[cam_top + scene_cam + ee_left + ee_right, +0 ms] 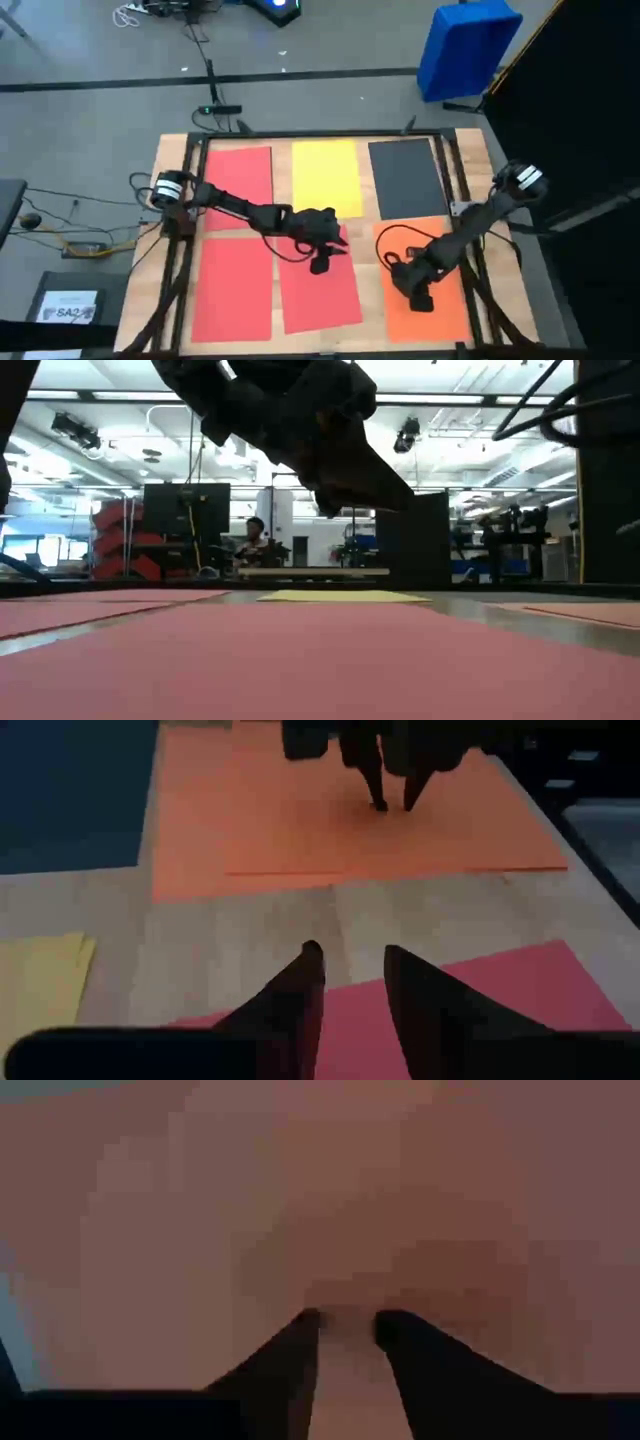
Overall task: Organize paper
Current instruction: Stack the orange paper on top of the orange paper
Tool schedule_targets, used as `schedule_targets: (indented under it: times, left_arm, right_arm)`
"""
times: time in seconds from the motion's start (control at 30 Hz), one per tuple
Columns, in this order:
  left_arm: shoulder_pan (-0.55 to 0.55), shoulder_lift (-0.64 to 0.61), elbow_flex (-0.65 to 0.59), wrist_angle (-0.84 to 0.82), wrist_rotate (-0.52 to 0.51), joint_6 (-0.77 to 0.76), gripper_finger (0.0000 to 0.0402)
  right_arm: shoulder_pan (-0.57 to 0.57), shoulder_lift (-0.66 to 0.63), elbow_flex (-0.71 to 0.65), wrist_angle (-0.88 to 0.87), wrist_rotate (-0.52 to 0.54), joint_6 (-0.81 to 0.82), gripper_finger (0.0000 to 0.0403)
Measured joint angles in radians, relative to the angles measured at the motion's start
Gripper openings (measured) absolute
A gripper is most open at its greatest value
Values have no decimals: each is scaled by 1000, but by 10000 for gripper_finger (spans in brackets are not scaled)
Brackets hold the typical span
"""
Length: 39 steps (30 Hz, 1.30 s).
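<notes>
While the left gripper [321,262] hangs over the tilted red sheet [318,285] at mid-table, its fingers [300,995] stand slightly apart, gripping nothing. Over on the orange sheet [440,310], the right gripper [420,298] points down, jaws a little apart, tips at the paper. Two more red sheets [232,290] lie on the left, yellow [326,178] and black [407,178] along the far side

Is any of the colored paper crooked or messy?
Yes. The red sheet under the left gripper sits tilted, its edges slanting while the neighboring red sheet lies straight. The yellow sheet and black sheet also look squared up.
</notes>
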Motion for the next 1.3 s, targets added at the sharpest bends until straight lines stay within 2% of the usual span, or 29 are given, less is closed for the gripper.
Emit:
schedule_targets:
  times: [0.27, 0.63, 0.83, 1.0, 1.17, 1.3]
  left_arm:
    - [-1, 0, 0, 0, 0, 0, 90]
    - [24, 0, 0, 20, -28, 1, 90]
    - [24, 0, 0, 37, -28, 3, 90]
    - [-3, 0, 0, 73, -31, 2, 90]
    - [-78, 0, 17, 87, -65, 32, 90]
    - [-139, 47, 126, 0, -116, 78, 90]
  right_arm:
    - [-64, 24, 1, 114, 20, -52, 99]
    - [-87, 23, 58, 91, 38, -111, 99]
    - [-90, -22, 95, 83, 55, -149, 99]
    - [-119, -120, 96, -51, 184, -172, 99]
    - [-219, -212, 86, -255, 415, -196, 99]
    - [-371, -209, 52, -264, 419, -304, 99]
